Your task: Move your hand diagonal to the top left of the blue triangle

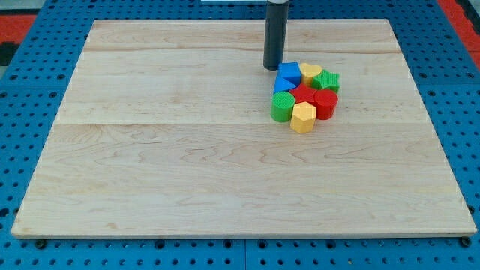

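My tip [273, 67] rests on the wooden board [187, 150], right of centre near the view's top. It stands just up and to the left of a blue block [289, 72], almost touching it. A second blue piece [282, 85], which looks like the triangle, lies just below that block. They belong to a tight cluster with a yellow block [310, 73], a green block [327, 80], a red star-like block [304, 93], a red cylinder [325, 104], a green cylinder [282, 108] and a yellow hexagon [303, 117].
The board lies on a blue pegboard table [30, 112]. A red area [15, 22] shows at the view's top left corner.
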`<state>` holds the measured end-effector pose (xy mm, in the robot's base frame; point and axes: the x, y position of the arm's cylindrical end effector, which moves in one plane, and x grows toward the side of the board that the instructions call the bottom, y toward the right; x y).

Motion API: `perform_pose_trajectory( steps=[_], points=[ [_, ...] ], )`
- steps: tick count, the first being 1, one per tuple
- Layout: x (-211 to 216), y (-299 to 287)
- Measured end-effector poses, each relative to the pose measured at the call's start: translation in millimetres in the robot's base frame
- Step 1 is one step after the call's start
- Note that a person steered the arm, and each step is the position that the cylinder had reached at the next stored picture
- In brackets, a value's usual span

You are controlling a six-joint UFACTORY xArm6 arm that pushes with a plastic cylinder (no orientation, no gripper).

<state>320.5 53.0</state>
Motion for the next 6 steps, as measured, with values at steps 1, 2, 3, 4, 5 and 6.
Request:
perform_pose_trajectory(
  steps=[1,2,3,4,5,6],
  points=[
    [2.4,3.0],
    [2.4,3.0],
    [2.4,-0.3],
    [2.4,-17.3],
    [2.4,-41.3],
    [2.4,-63.2]
  ],
)
